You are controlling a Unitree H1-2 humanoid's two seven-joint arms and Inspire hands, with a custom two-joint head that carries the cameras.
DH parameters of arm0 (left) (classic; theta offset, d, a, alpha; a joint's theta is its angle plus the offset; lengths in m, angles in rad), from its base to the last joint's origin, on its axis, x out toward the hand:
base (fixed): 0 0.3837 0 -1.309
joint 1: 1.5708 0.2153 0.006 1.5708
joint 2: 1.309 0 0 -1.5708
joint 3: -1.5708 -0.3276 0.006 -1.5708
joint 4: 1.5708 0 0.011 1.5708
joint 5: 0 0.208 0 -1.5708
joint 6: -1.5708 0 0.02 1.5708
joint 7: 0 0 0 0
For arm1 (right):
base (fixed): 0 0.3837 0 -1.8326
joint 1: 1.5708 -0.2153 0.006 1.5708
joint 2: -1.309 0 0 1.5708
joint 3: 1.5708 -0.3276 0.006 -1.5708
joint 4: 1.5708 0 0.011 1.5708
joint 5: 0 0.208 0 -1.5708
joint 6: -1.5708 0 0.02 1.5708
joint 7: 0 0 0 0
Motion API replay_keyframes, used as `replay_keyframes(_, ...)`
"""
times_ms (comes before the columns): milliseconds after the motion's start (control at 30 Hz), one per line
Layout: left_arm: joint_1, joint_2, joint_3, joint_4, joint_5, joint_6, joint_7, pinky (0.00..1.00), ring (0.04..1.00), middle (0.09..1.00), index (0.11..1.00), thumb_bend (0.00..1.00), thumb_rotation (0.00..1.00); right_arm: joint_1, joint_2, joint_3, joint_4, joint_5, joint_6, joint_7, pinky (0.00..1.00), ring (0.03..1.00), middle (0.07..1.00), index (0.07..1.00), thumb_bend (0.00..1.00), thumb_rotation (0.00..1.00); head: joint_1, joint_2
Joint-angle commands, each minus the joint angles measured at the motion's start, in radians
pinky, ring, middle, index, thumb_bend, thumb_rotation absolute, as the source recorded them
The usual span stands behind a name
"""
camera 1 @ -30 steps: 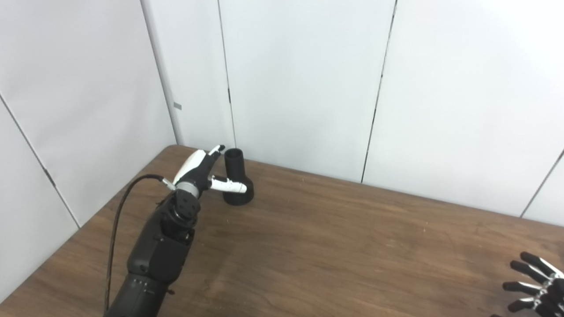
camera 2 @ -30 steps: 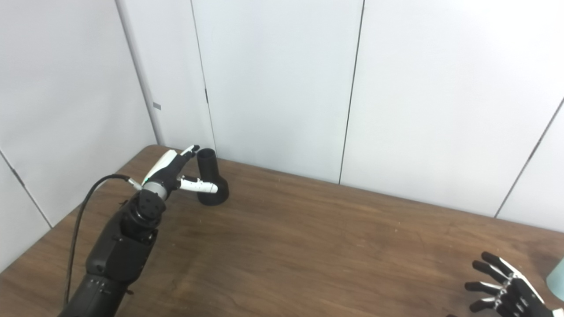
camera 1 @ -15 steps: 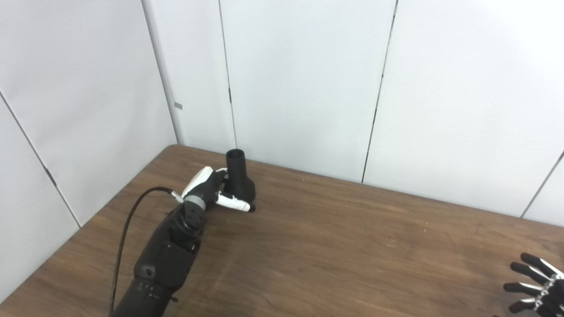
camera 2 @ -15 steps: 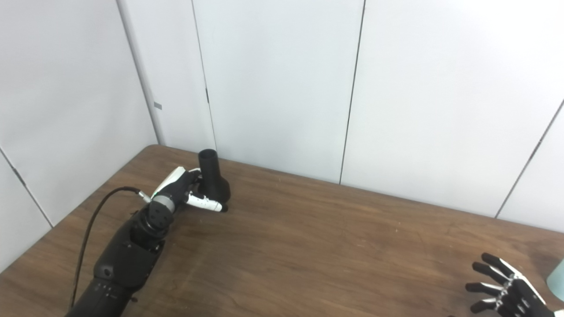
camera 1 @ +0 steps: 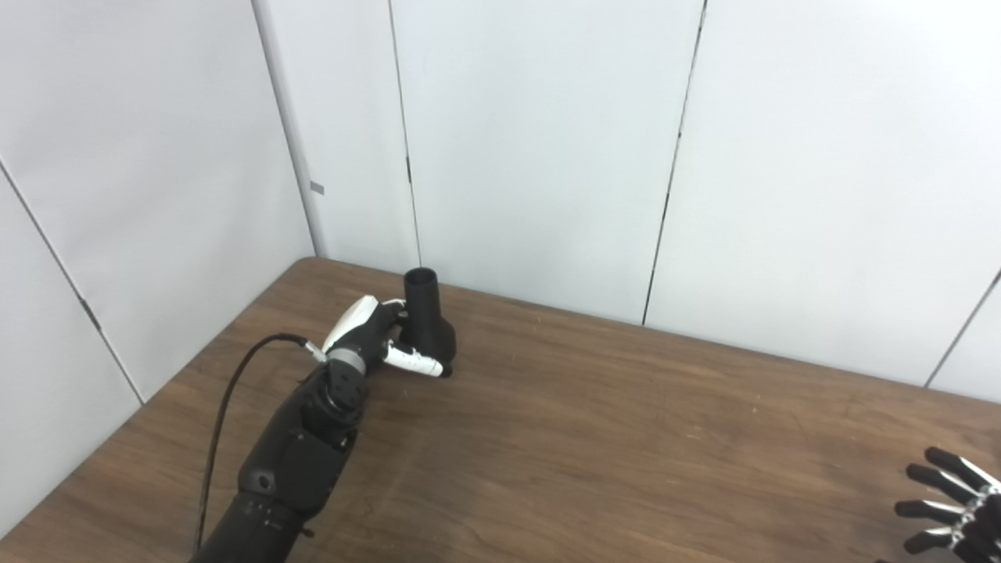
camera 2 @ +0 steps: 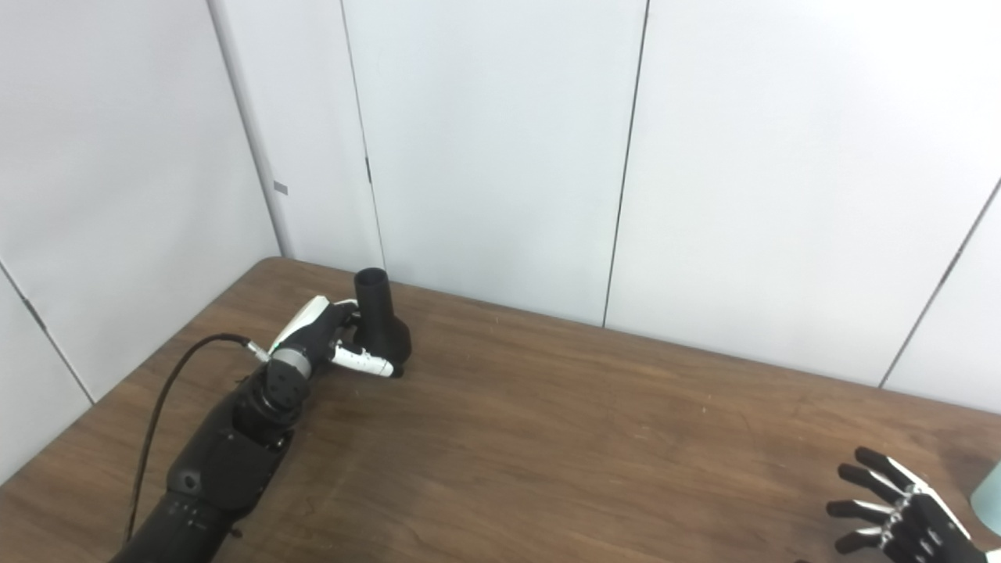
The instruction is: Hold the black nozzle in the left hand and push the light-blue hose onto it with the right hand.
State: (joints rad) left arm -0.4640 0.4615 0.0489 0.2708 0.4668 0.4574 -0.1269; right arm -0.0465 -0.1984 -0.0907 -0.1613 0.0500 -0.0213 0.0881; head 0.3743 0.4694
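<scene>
The black nozzle stands upright near the far left corner of the wooden table, narrow neck on top and wide base below. My left hand is wrapped around its lower part, with the thumb across the front of the base. My right hand hovers at the bottom right corner with its fingers spread and nothing in it. Just to the right of that hand, a sliver of the light-blue hose shows at the right edge of the right eye view; most of it is out of frame.
White wall panels close off the table at the back and on the left. A black cable loops from my left wrist down along the forearm.
My left hand went from open beside the nozzle to closed around its base. In the last half second it and the nozzle shifted very slightly right. The right hand stayed put.
</scene>
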Motion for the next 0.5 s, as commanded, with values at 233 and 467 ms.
replay_keyframes(233, -0.027, 0.022, -0.009, 0.027, -0.024, -0.065, 0.069, 1.0, 0.863, 0.766, 0.745, 0.92, 0.12, -0.018, -0.011, -0.007, -0.05, 0.002, -0.002, 0.0, 0.42, 0.597, 0.745, 0.786, 0.71, 0.04, -0.002, 0.008)
replay_keyframes(467, -0.027, 0.037, -0.055, 0.029, 0.006, -0.047, 0.084, 1.0, 0.912, 0.857, 0.788, 0.91, 0.11, -0.015, -0.012, -0.007, -0.058, 0.007, 0.005, 0.003, 0.43, 0.602, 0.749, 0.79, 0.7, 0.04, -0.001, 0.014)
